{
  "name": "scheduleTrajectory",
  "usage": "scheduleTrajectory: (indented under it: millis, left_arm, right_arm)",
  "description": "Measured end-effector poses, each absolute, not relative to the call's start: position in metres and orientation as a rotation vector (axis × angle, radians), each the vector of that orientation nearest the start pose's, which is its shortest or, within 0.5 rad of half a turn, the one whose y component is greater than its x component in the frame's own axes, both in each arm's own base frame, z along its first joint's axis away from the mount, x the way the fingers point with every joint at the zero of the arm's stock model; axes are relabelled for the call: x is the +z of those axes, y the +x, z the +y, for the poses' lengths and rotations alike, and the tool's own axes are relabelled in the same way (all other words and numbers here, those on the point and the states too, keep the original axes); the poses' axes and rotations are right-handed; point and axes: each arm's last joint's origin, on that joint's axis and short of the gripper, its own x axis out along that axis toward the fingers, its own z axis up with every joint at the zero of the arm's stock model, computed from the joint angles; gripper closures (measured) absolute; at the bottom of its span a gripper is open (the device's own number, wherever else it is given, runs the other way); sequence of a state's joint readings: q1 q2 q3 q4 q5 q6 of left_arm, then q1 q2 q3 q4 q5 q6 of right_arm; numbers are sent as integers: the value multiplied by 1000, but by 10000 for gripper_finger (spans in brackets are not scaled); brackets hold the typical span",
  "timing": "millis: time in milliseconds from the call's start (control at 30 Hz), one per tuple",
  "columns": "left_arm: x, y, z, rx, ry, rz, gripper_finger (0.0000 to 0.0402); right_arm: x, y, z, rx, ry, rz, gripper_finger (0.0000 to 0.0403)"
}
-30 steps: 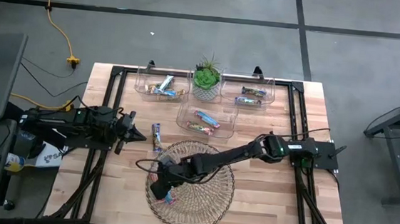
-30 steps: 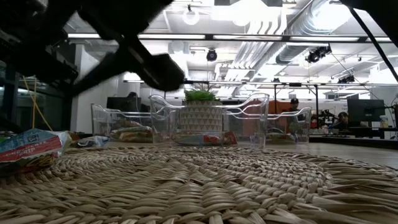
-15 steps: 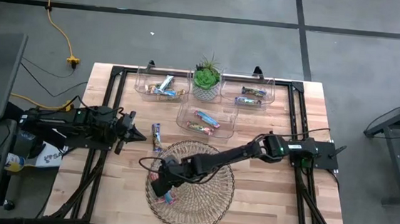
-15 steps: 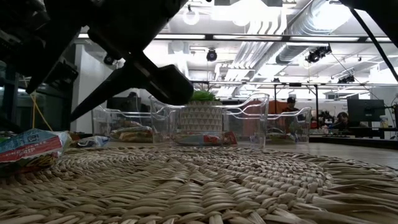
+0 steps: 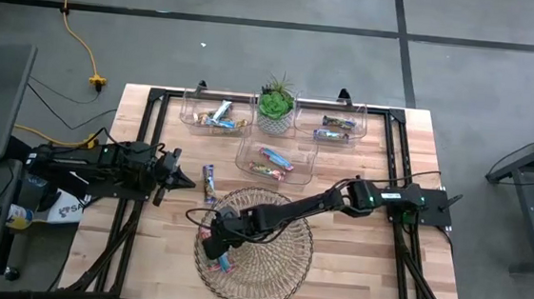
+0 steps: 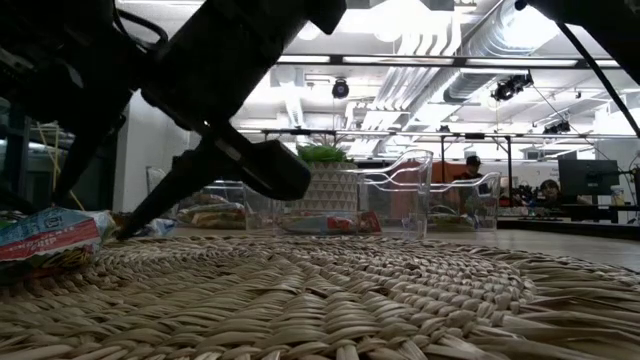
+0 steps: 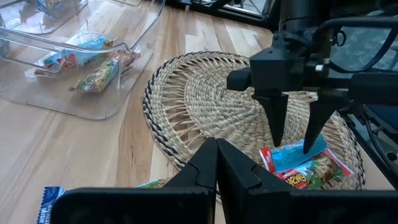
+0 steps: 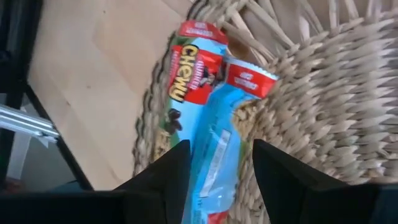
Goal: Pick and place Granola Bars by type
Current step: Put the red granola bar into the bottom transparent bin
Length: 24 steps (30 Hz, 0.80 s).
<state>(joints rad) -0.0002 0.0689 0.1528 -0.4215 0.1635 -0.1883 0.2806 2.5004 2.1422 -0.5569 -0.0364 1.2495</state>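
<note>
My right gripper (image 5: 216, 249) hangs over the near-left part of the round wicker tray (image 5: 273, 260), fingers pointing down and open. A blue bar (image 8: 214, 155) lies between its two fingers (image 8: 171, 171), on top of a red Chewy bar (image 8: 186, 81); both rest flat on the tray. In the left wrist view the right gripper (image 7: 295, 134) stands over the blue bar (image 7: 291, 155). My left gripper (image 7: 216, 163) waits shut at the table's left (image 5: 181, 177), touching nothing. Another bar (image 5: 209, 181) lies on the wood beside the left gripper. More bars lie in the clear bins. My right gripper stands astride the blue bar's middle (image 8: 217, 140) from above, fingers across its length. One fingertip (image 7: 308, 144) reaches down to the wrapper's edge, but I cannot tell whether it touches. The bar lies flat on the red bar and the tray.
Three clear bins hold sorted bars: far left (image 5: 217, 115), far right (image 5: 336, 126) and middle (image 5: 271, 159). A potted plant (image 5: 275, 107) stands between the far bins. The table's near right side shows bare wood (image 5: 363, 262).
My right gripper has come down toward the tray, its fingers dropping until the tips reach the level of the bars at the tray's near-left part. The bars have stayed where they lay.
</note>
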Motion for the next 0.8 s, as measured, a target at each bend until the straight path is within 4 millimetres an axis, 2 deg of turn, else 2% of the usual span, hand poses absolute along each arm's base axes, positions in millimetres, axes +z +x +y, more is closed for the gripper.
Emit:
scheduleTrajectory:
  millis: [467, 800]
  left_arm:
    - [170, 87, -5, -130, -214, 351, 401]
    - [170, 87, -5, -131, -214, 351, 401]
  right_arm:
    - [152, 524, 145, -297, 1035, 935, 245]
    - [137, 530, 143, -256, 1061, 954, 254]
